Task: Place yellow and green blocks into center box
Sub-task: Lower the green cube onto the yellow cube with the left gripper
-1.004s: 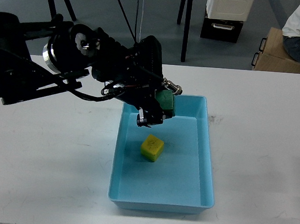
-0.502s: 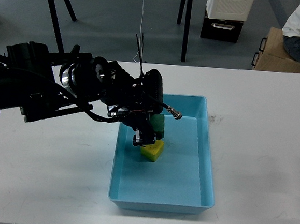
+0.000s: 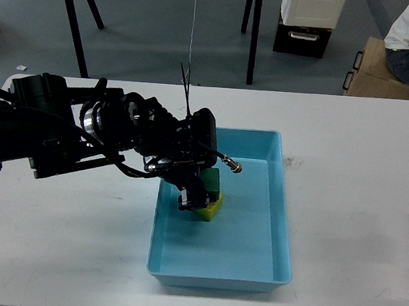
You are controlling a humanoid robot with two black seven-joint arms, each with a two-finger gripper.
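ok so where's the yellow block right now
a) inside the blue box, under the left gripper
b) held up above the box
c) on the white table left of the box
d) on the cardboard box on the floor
a: the yellow block sits on the floor of the blue box, partly hidden beneath the left gripper and the green block it has just let go of.

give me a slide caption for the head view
Left tool releases the green block onto the yellow block inside the blue box on the white table.
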